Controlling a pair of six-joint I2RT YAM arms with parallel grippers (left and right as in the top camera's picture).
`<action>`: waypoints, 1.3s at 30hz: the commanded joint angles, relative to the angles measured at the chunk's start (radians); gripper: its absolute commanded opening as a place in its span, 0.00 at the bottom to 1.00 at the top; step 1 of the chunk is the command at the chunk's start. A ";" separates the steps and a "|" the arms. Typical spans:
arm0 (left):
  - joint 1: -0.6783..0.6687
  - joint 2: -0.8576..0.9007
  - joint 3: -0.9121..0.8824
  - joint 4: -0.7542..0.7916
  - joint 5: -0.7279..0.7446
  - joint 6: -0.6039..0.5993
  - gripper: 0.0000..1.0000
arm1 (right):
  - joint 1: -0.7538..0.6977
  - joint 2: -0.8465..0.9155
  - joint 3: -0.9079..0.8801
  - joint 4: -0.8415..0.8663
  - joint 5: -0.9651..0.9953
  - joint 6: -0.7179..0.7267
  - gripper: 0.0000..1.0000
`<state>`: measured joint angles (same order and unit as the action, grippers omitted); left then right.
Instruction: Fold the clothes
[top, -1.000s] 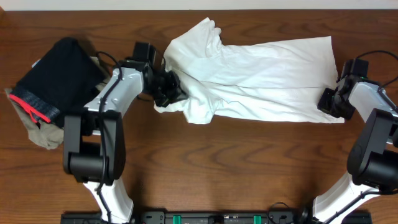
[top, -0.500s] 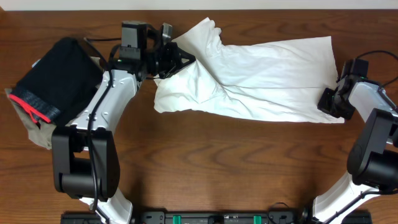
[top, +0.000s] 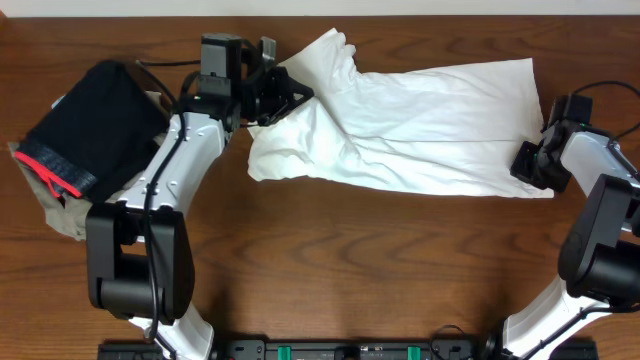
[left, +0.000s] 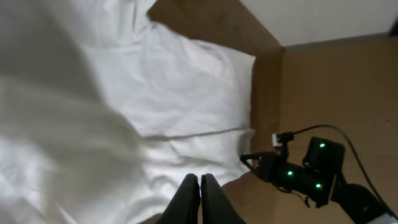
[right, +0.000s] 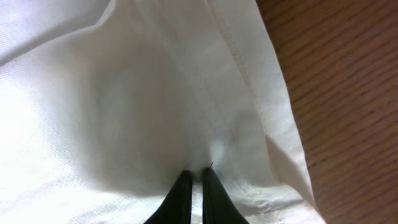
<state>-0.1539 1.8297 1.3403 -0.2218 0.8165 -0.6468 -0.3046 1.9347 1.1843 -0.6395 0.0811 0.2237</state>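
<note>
Left claw, clamped on the white shirt, has swung its bunched end up near the black garment. Right claw pinches the hem farthest from that garment; I judge it anchors the stretch.

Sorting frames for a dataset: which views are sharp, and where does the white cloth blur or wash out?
Overhead: sharp, evenly lit, creases on the T-shirt readable, soft shadow along its lower edge. Left wrist: cloth nearest the lens is blurred; the left gripper and far arm are clearer. Right wrist: hem stitching and table grain crisp, a grey shaded hollow above the right gripper.
</note>
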 joint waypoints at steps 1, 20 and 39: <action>0.000 -0.014 0.003 -0.076 -0.099 0.092 0.07 | 0.004 0.063 -0.031 -0.015 0.001 0.000 0.07; 0.019 -0.014 0.003 -0.505 -0.517 0.115 0.33 | 0.004 0.063 -0.031 -0.019 0.001 0.000 0.08; 0.082 0.070 -0.069 -0.499 -0.476 -0.068 0.46 | 0.004 0.063 -0.031 -0.027 0.001 0.000 0.08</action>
<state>-0.0868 1.8645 1.2854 -0.7238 0.2829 -0.7029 -0.3046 1.9347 1.1847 -0.6449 0.0814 0.2237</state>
